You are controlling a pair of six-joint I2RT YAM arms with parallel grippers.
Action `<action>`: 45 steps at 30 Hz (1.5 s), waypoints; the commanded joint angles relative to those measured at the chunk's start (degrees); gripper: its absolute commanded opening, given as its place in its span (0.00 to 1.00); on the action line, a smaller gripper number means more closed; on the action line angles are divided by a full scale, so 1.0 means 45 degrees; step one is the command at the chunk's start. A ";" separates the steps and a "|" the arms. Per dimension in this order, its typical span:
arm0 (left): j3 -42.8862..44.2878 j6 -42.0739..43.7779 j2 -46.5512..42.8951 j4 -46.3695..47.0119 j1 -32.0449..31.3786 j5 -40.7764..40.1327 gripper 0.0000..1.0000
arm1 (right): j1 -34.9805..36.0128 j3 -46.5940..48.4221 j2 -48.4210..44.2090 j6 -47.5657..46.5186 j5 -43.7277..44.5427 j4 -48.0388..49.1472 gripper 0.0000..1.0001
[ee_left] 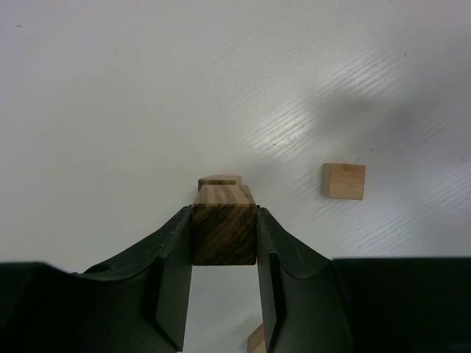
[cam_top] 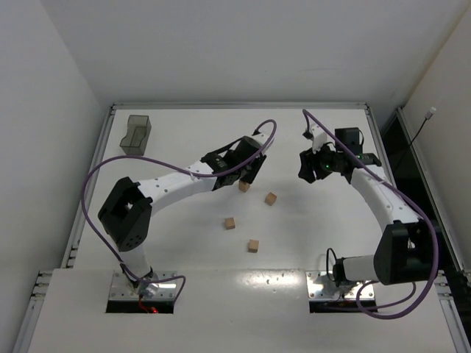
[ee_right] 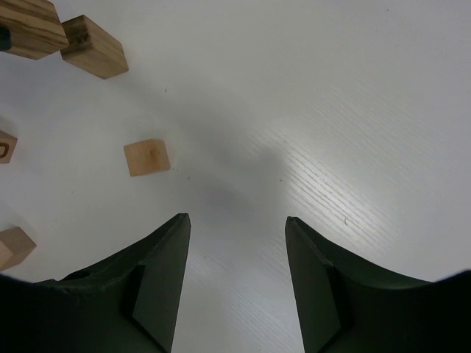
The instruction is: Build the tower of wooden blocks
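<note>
My left jaws clench one wood block (ee_left: pixel 224 234) beside a second block (ee_left: pixel 218 179) on the tabletop (ee_left: pixel 110 88), right jaws empty and spread; next, align above and lower.

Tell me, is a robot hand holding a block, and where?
Yes. The left gripper pinches a wood block by two opposite sides. The right gripper is open and empty.

The top camera sits high up behind the arms and looks down at the whole table (cam_top: pixel 184 132). The left wrist camera is very near the held block (ee_left: pixel 224 234) and looks down and forward past it. The right wrist camera sits farther back from the held block and looks across at it. Both wrist views probably share the loose block (ee_left: pixel 344 181) beside the held block.
</note>
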 commanded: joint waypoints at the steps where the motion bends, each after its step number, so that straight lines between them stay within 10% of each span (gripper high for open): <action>1: 0.0583 -0.0166 -0.0007 0.0288 0.0204 0.0127 0.00 | -0.0091 0.0610 0.0156 0.0026 -0.0148 0.0092 0.51; 45: 0.0329 -0.0636 0.0579 0.0288 0.0733 0.0615 0.00 | -0.0091 0.1313 0.0860 -0.0092 -0.0382 -0.0493 0.53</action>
